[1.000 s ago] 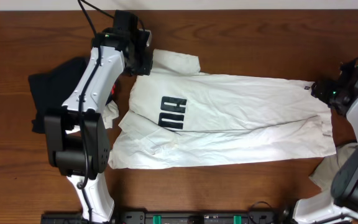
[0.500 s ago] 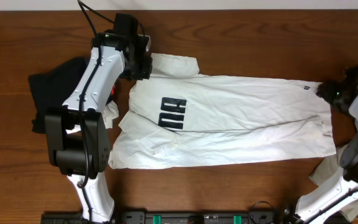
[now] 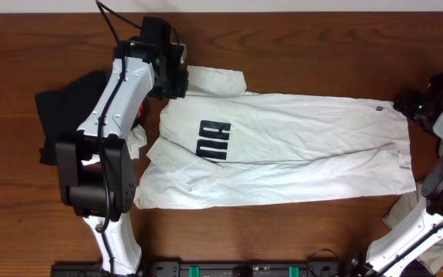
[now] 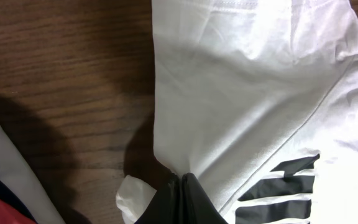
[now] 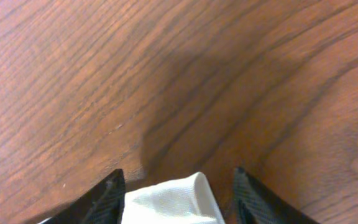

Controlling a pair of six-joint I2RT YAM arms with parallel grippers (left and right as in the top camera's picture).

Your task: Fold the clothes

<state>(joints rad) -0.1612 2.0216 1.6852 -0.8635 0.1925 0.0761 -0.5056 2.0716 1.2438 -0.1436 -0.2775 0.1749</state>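
While T-shirt [image 3: 283, 150] is laid flat on table [image 3: 321, 54], long axis left-to-right: left-end edge pinched by left gripper [image 4: 182, 186], fingertips pressed together; right-end corner framed by right gripper [image 5: 178, 182], spread, ungripped.

A large white short-sleeved T-shirt with black block letters [image 3: 298, 146] lies across the middle of the brown wooden table [image 3: 321, 46]. Left of it — a black cloth garment [image 3: 58, 115]; near its front right corner — a pale grey-beige cloth garment [image 3: 401, 214].
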